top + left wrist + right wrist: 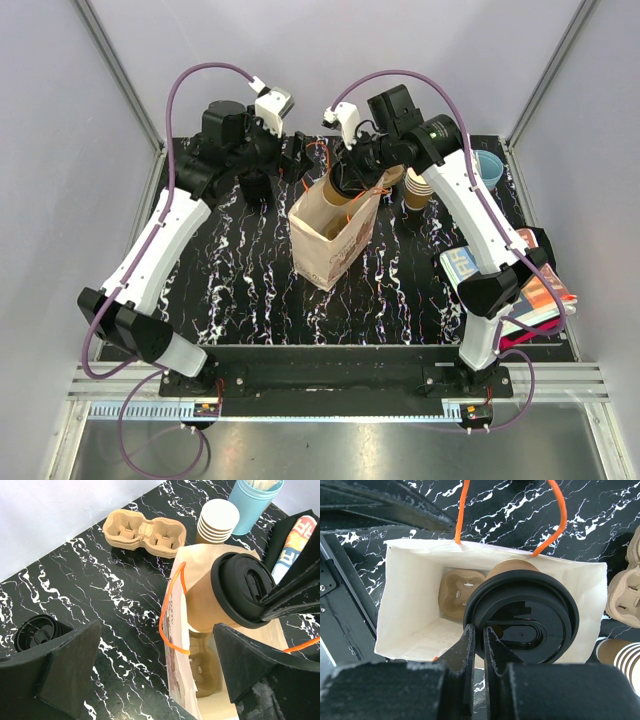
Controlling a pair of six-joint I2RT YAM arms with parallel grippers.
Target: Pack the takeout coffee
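Observation:
The takeout coffee [530, 610], a tan paper cup with a round black lid, hangs tilted in the mouth of a white paper bag [410, 580] with orange handles. My right gripper [479, 635] is shut on the lid's rim. A tan pulp cup carrier [455, 592] lies at the bottom of the bag. In the left wrist view the cup [205, 605] leans over the bag [177, 645], its base hidden behind the bag's wall. My left gripper [156, 650] stands wide open, with nothing gripped.
A second pulp carrier [145, 530] lies on the black marble table [100, 590]. A stack of tan cups [217, 520] and a light blue cup [252, 502] stand to the right of the bag. Black lids [37, 630] are stacked at the left. Printed packets [530, 280] lie at the right edge.

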